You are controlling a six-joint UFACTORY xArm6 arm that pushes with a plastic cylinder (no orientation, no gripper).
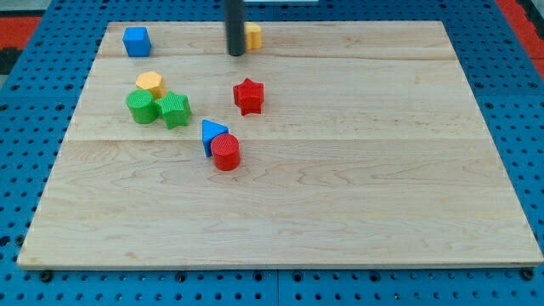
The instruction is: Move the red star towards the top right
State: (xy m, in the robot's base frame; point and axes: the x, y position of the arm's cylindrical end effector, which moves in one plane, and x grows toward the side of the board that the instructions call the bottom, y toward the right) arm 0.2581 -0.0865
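Note:
The red star (pixel 248 95) lies on the wooden board (pixel 357 187), left of centre in the upper half. My tip (pixel 235 53) is above the star towards the view's top and slightly left, well apart from it. The rod partly hides a yellow block (pixel 252 36) beside it at the view's top edge.
A blue cube (pixel 136 41) sits at the top left. A yellow hexagon (pixel 150 82), a green cylinder (pixel 142 107) and a green star (pixel 173 109) cluster left of the red star. A blue triangle (pixel 212 133) touches a red cylinder (pixel 226 153) below it.

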